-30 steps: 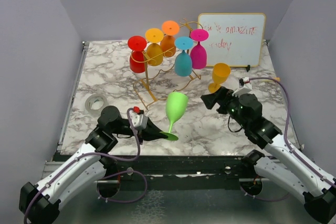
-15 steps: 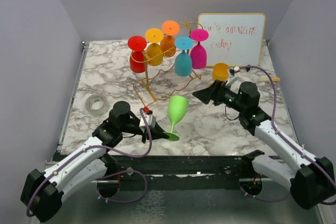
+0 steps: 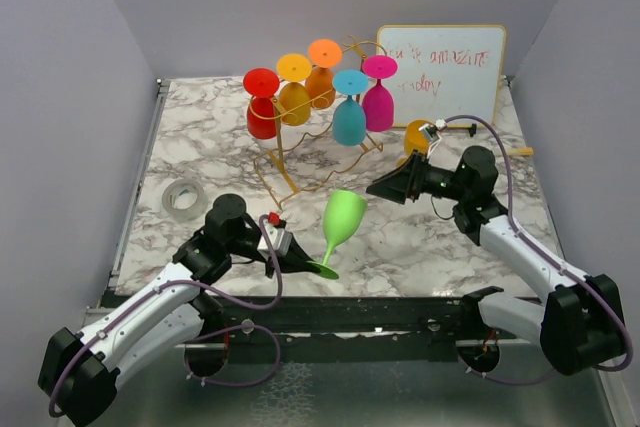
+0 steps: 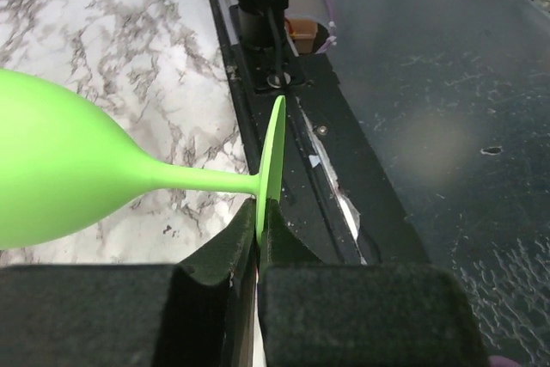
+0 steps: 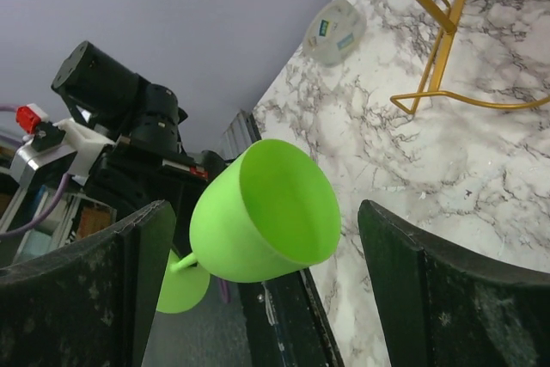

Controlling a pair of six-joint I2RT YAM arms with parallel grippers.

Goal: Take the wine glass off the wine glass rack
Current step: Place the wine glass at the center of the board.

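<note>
The gold wire wine glass rack [image 3: 290, 172] stands at the back middle with several coloured glasses hanging upside down, among them a red one [image 3: 261, 115] and a teal one [image 3: 348, 119]. My left gripper [image 3: 300, 259] is shut on the foot of a green wine glass [image 3: 340, 219], held tilted above the table's front; the left wrist view shows the foot [image 4: 271, 169] pinched between the pads. My right gripper [image 3: 378, 188] is open, just right of the green bowl, which lies between its fingers in the right wrist view [image 5: 266, 212] without touching them.
A white-board [image 3: 440, 74] leans at the back right. A yellow-orange glass [image 3: 418, 137] stands on the table behind my right arm. A tape roll [image 3: 183, 197] lies at the left. The rack's foot [image 5: 447, 49] shows in the right wrist view.
My right gripper has swung left toward the green glass bowl. My left gripper has tilted the green glass slightly rightward while keeping hold of its foot.
</note>
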